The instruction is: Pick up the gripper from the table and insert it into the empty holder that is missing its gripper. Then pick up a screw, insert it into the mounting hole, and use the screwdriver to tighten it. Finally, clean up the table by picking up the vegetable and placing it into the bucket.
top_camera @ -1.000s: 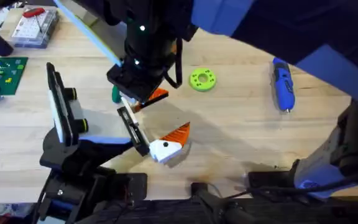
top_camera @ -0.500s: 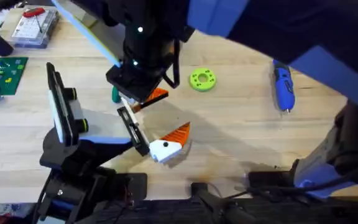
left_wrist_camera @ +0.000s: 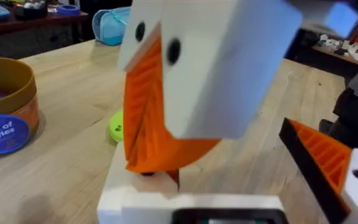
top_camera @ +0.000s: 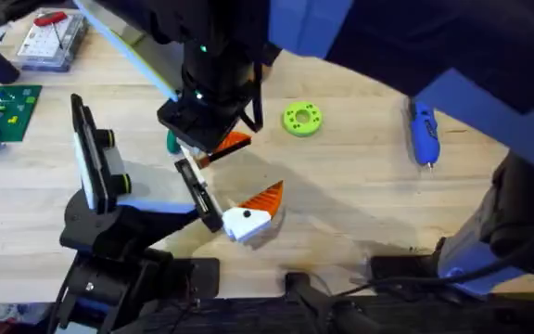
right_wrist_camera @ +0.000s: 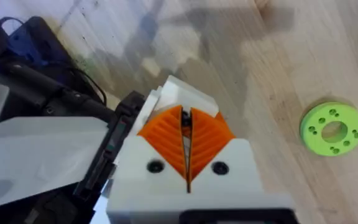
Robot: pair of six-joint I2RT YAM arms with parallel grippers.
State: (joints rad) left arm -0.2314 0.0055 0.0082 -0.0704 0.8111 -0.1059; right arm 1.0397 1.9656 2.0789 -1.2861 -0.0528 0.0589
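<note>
My right gripper (top_camera: 213, 147) reaches across from above and is shut on the loose white gripper finger (right_wrist_camera: 178, 93). It holds the finger at the far end of the left arm's black holder rail (top_camera: 197, 193). Its orange pads (right_wrist_camera: 166, 140) are pressed together. My left gripper (top_camera: 225, 199) carries one white finger with an orange pad (left_wrist_camera: 323, 158) at the rail's near end, well apart from the held finger. The blue screwdriver (top_camera: 422, 128) lies far right. The orange and blue bucket (left_wrist_camera: 8, 115) stands beyond. A small dark-green vegetable (top_camera: 171, 141) peeks out beside the right gripper.
A lime-green ring with holes (top_camera: 302, 119) lies just right of the right gripper (left_wrist_camera: 166, 93). A green circuit board (top_camera: 3, 107) and a clear parts box (top_camera: 52, 39) sit at the far left. The right arm's blue and dark bulk covers the upper table.
The right arm's upper body has drifted slightly left, and its gripper has edged a little left with it. The left arm and the loose objects have stayed put.
</note>
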